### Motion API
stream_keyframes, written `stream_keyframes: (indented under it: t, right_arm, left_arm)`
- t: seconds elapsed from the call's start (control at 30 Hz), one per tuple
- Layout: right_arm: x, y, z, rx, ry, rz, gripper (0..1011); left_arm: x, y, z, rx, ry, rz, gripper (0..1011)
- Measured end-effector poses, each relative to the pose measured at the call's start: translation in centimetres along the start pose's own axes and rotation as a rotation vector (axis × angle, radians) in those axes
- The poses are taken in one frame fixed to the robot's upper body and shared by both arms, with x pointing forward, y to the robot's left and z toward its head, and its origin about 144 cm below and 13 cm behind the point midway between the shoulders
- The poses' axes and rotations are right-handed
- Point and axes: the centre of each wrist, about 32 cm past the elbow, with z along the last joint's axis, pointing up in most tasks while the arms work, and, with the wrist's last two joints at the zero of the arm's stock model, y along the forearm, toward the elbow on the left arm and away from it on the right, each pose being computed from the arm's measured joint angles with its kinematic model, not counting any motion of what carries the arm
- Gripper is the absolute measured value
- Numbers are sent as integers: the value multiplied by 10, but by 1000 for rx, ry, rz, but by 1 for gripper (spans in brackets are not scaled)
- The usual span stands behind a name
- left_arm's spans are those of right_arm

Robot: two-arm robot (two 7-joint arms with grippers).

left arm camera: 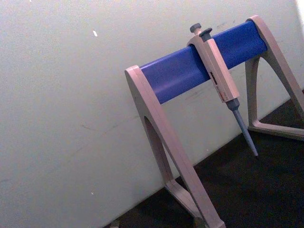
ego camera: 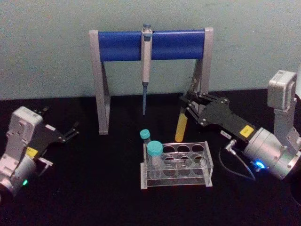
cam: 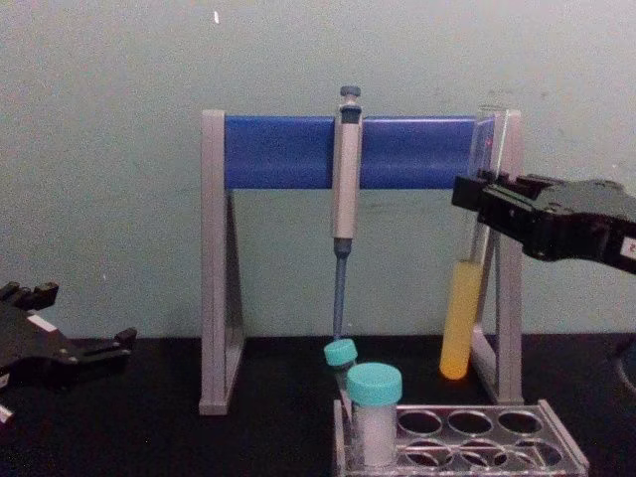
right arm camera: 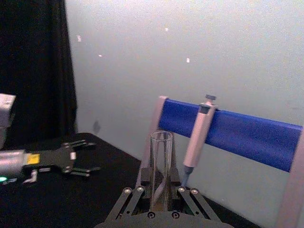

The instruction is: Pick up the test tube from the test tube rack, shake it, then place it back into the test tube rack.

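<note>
The right tool [ego camera: 186, 106] is clamped on the tube [ego camera: 181, 128], gripping the clear upper part, with the yellow liquid hanging below the fingers. The tube is out of the rack [ego camera: 175, 183] and held above the bench, at about 1 o'clock from the rack in the head view, just in front of the right leg of the stand [ego camera: 150, 44]. From the chest view the tube [cam: 462, 318] leans slightly, its open top toward 1 o'clock, its rounded end above and behind the rack [cam: 467, 449], while the right tool [cam: 479, 201] reaches in from 3 o'clock. In the right wrist view the tube's open mouth [right arm camera: 161, 164] rises between the fingers of that tool [right arm camera: 160, 202]. A white tube [ego camera: 154, 157] with a wide teal cap stands in the rack's left end, and a small capped tube [ego camera: 145, 137] stands at its 11 o'clock corner. A pipette [ego camera: 146, 61] hangs from the stand's blue bar. The left tool [ego camera: 59, 121] is held a little above the bench at 9 o'clock, well apart from the rack, its fingers apart and empty.
</note>
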Motion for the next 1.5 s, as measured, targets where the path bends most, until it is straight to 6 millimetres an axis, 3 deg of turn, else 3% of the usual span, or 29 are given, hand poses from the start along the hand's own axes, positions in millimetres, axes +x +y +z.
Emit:
stream_keyframes:
  t: [0.57, 1.5]
  right_arm:
    - [0, -10, -6, -15, 18, 160, 235]
    - [-2, -7, -20, -47, 39, 149, 235]
  left_arm:
    - [0, 0, 0, 0, 0, 0, 1001]
    - [0, 0, 0, 0, 0, 0, 1001]
